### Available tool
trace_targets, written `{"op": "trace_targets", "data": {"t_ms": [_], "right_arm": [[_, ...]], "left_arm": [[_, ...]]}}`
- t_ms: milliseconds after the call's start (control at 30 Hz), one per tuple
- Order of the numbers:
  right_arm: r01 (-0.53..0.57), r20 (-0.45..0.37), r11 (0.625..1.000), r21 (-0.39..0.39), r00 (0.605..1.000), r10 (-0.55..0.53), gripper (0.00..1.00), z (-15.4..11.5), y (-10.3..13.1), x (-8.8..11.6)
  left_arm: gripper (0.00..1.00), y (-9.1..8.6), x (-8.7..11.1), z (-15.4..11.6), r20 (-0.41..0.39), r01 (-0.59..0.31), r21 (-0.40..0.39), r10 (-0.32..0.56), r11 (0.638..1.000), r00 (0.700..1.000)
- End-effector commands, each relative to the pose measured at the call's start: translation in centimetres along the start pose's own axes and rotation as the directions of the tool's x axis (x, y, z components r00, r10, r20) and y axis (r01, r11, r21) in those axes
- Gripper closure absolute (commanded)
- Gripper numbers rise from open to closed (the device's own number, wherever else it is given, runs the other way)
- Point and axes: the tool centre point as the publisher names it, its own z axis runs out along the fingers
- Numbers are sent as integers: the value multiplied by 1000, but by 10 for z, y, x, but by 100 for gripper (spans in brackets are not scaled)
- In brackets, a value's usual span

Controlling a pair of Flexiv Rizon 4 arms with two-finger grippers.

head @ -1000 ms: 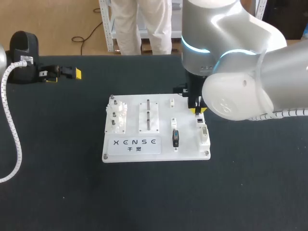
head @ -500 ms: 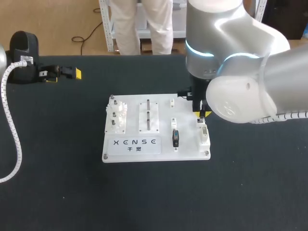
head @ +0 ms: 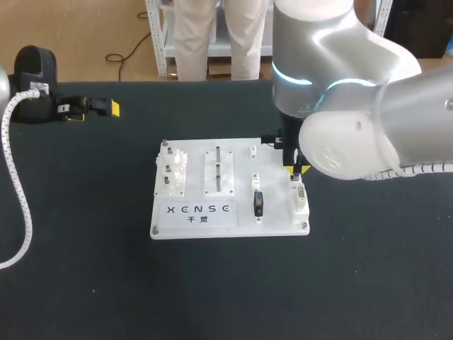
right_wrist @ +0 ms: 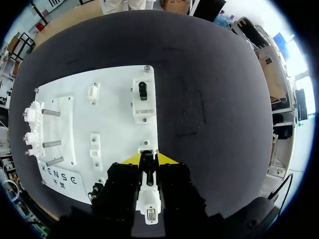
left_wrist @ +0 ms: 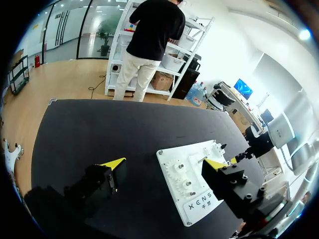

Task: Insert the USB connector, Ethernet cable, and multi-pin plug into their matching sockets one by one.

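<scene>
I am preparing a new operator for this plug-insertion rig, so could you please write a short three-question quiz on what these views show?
1. True or false: the left gripper is open, with nothing between its fingers.
2. Multiple choice: the right gripper is above which part of the white board? A its left edge; B its right edge; C its centre.
3. Short answer: in the right wrist view, what colour is the connector gripped between the right gripper's fingers?
Key: 1 true; 2 B; 3 black.
</scene>
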Motion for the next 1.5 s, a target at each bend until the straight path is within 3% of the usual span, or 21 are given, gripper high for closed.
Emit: {"op": "trace_targets", "data": {"t_ms": [33,467,833,1500], "right_arm": [[1,-9,1000,5,1000,-1,100,5,3,-6],[2,-5,1000,3,1000,-2,100,7,6,-9],[5,-24,1000,-1,1000,-5,100,6,5,1],[-73,-57,997,25,996,75,100,14,-5,0]], "left_arm": [[0,0,0,0,0,0,0,0,1000,1000],[0,0,0,0,0,0,0,0,1000,1000],[0,0,0,0,0,0,0,0,1000,1000],[0,0,0,0,0,0,0,0,1000,1000]]}}
